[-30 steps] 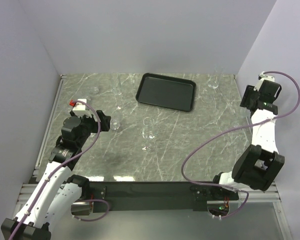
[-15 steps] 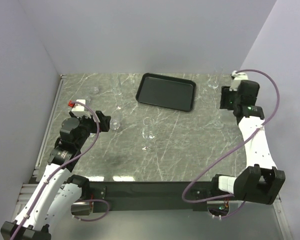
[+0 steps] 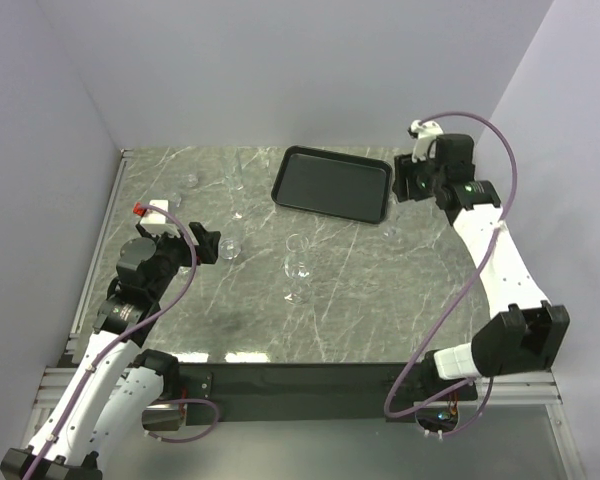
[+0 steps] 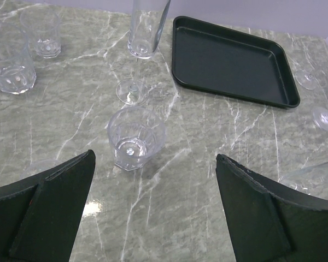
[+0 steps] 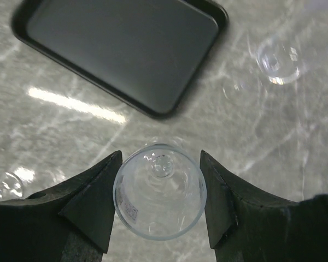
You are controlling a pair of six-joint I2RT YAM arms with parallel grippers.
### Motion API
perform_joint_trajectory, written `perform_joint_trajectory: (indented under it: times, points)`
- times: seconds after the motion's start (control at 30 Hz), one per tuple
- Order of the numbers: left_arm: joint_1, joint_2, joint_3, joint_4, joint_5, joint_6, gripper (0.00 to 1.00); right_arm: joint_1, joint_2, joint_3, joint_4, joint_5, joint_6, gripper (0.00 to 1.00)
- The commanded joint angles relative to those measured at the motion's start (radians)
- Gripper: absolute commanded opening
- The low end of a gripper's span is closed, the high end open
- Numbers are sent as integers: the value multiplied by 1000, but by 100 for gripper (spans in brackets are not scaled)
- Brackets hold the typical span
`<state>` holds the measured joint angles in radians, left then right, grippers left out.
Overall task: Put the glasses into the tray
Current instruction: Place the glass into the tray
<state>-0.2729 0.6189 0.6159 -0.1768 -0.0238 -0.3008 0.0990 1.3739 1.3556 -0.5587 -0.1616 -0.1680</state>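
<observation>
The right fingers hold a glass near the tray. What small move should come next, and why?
Probably shift the glass leftward until it hangs over the tray. The right fingers grip it above the marble table, just outside the tray's rim, and the tray holds nothing yet.

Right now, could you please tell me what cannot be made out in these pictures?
Left wrist: tall glass, top cut off by the upper edge.
Left wrist: near-right glass, cut by the right edge.
Right wrist: held glass, base unclear through its bowl.
Top: far-left glasses, too faint to count.
</observation>
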Motion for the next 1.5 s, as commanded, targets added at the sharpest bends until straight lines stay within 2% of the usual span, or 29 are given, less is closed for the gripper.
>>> perform_joint_trajectory:
  times: [0.0, 0.47, 0.83, 1.2, 1.47]
  points:
    - [-3, -8, 28, 43, -4, 12, 98, 30, 42, 125, 36, -23, 18, 27]
    - [-3, -8, 28, 40, -25, 26, 98, 131, 411, 579, -12, 11, 42, 25]
    - [-3, -2, 21, 49, -27, 40, 98, 157, 750, 957, -10, 40, 79, 26]
    - [-3, 8, 15, 59, -16, 51, 99, 165, 918, 1093, 114, 122, 84, 27]
    - [-3, 16, 15, 60, -4, 55, 98, 163, 970, 1139, 141, 140, 84, 28]
